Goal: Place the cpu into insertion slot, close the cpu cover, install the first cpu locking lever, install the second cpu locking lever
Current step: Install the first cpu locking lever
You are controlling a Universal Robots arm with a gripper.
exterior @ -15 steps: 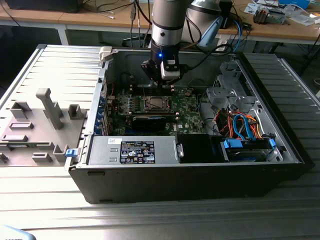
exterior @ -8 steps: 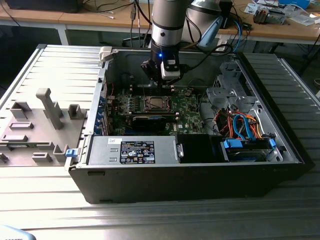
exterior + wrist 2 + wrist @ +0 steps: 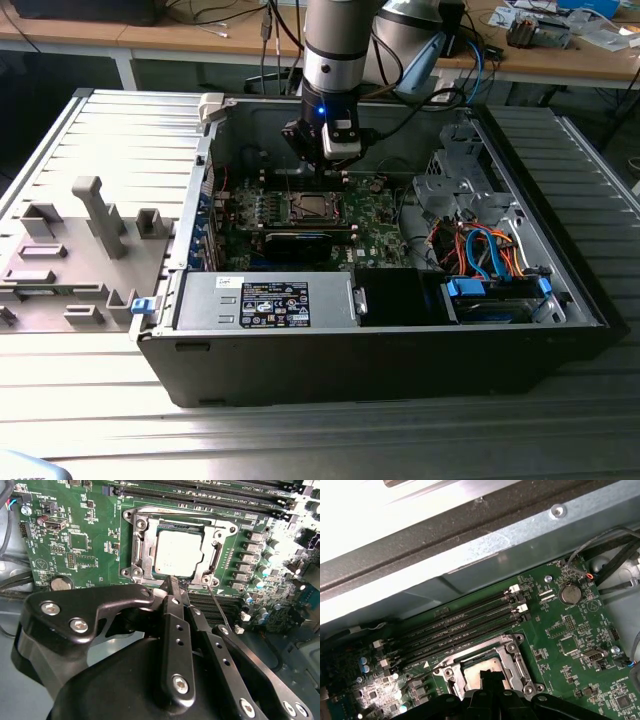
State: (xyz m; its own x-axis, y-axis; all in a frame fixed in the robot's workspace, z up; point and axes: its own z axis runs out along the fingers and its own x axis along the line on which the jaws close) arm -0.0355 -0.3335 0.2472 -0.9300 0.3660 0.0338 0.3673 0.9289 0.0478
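ribbed metal tabletop (image 3: 300,440) carries an open computer case (image 3: 400,350) lying on its side, with a workbench behind it and a grey fixture tray (image 3: 70,250) near the table's edge on the exterior view's left; inside the case the green motherboard (image 3: 75,540) lies flat, and the arm hangs over its middle.

the cpu (image 3: 180,552) sits in the insertion slot (image 3: 131,571), mid-board and just beside the row of memory slots (image 3: 460,625); the cpu cover (image 3: 146,550) looks to be folded down around it, its window framing the grey top; a thin locking lever (image 3: 217,605) slants away from one socket corner and does not look hooked down, so i judge the levers are the work in hand.

the gripper (image 3: 172,582) has its fingertips pressed together, nothing visibly between them, at the socket edge nearest the wrist; whether they touch the frame i cannot tell.

risks, as i judge them: the narrow tips could slip off a springy wire lever and strike the board's small parts beside the socket; a lever pushed without being tucked under its hook may spring back up; pressing on one corner of the cover could load the cpu unevenly.
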